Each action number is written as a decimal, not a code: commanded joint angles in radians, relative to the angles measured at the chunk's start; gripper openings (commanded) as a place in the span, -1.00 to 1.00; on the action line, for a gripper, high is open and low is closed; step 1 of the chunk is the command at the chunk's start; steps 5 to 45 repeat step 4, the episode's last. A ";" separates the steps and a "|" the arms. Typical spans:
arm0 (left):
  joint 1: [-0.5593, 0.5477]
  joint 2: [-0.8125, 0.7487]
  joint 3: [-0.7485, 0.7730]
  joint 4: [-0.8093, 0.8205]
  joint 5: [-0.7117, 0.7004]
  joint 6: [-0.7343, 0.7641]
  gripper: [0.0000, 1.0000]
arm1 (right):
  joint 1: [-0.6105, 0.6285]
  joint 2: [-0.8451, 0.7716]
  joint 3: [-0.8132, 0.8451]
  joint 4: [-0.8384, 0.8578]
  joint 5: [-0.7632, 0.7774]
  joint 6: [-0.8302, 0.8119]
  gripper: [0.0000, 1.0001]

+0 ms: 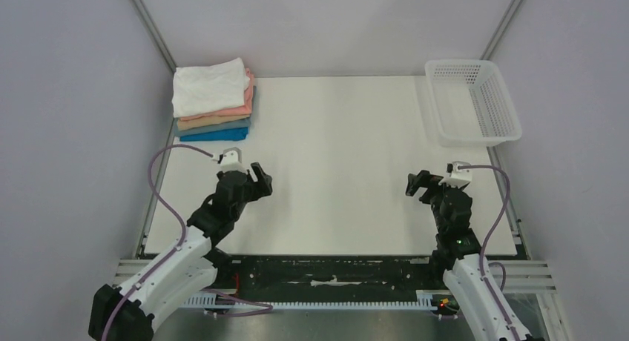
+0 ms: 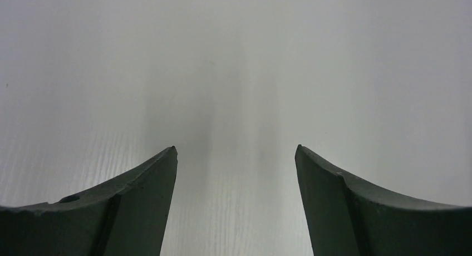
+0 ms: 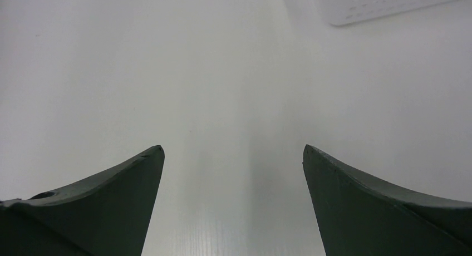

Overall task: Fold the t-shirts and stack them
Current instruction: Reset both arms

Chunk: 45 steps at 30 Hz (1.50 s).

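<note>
A plain white bench (image 1: 334, 133) sits between pale grey walls (image 1: 74, 96). At its far left corner lies a stack of folded cloth t-shirts (image 1: 213, 100), white over salmon, tan, grey-blue and bright blue. A white plastic mesh basket (image 1: 493, 104) stands far right. The left jaws and right jaws gape wide, holding nothing, well apart from both.

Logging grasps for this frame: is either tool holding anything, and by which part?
Nothing is held. The left tool and right tool are both open and empty; the shirt stack lies apart at the far left corner.
</note>
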 commanded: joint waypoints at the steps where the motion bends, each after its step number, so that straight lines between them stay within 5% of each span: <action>1: 0.001 -0.059 0.030 0.003 -0.022 -0.043 0.66 | 0.004 -0.073 -0.038 0.075 0.027 0.008 0.96; 45: 0.002 -0.063 0.029 -0.004 -0.031 -0.045 0.67 | 0.003 -0.089 -0.034 0.061 0.045 0.004 0.96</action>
